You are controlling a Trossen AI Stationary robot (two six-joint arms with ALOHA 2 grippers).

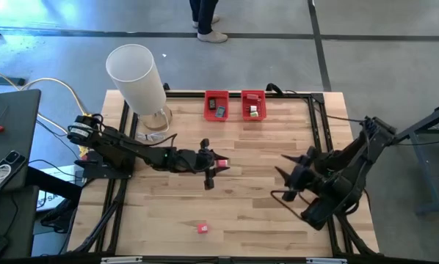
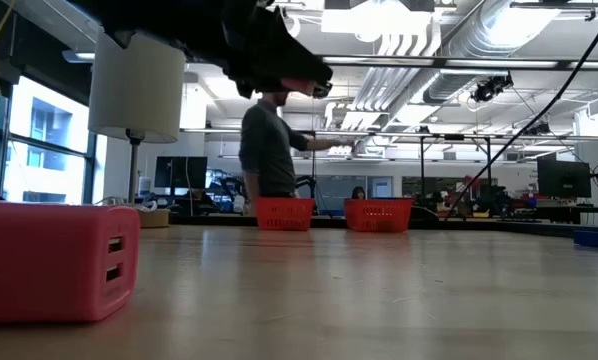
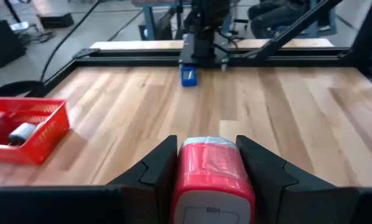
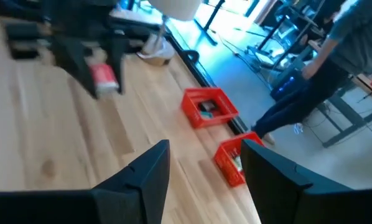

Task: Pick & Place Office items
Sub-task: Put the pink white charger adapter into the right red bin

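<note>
Red office item (image 3: 212, 177), blocky, pale-capped, sat pinched in left gripper (image 3: 208, 168); high view showed right gripper (image 1: 284, 183), spread, empty.

Two red bins (image 1: 216, 105) (image 1: 253, 105) are sitting side by side near the table's (image 1: 263, 213) far edge, close but apart. A tall white cylinder (image 1: 136, 77) is standing at the far left corner, on a wooden base. A person (image 2: 267, 150) is standing beyond the table, behind the bins, one arm reaching sideways. A dark side table (image 1: 6, 132) is standing left of the main one, carrying a remote (image 1: 3, 170).
</note>
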